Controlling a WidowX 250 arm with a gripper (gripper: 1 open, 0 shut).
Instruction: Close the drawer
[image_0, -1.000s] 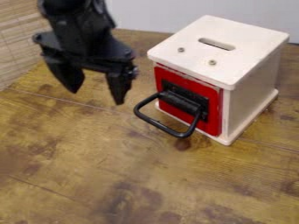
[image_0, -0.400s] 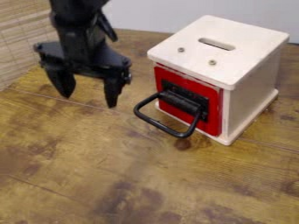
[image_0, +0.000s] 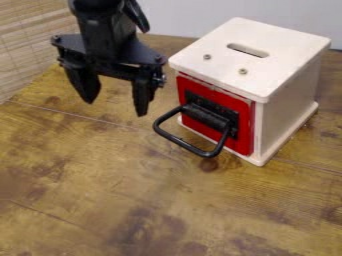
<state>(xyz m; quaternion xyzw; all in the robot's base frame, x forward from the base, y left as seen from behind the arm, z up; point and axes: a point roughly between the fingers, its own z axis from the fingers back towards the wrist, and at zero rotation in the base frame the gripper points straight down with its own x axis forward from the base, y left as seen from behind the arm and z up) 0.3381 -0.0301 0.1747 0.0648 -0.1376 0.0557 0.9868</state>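
The drawer (image_0: 210, 113) sits in the cream-white cabinet (image_0: 254, 70), its red front with a black panel nearly flush with the cabinet face. Its large black loop handle (image_0: 187, 135) juts out and down toward the table. My black gripper (image_0: 112, 98) hangs to the left of the handle, above the table, open with nothing between its fingers (image_0: 142, 97). It touches neither the handle nor the cabinet.
The cabinet has a slot (image_0: 247, 48) on top and stands at the right of a worn wooden table (image_0: 107, 200). A woven tan panel (image_0: 20, 45) lines the left edge. A pale wall runs behind.
The gripper has shifted right and slightly back, toward the cabinet, staying open. The drawer and handle have not moved.
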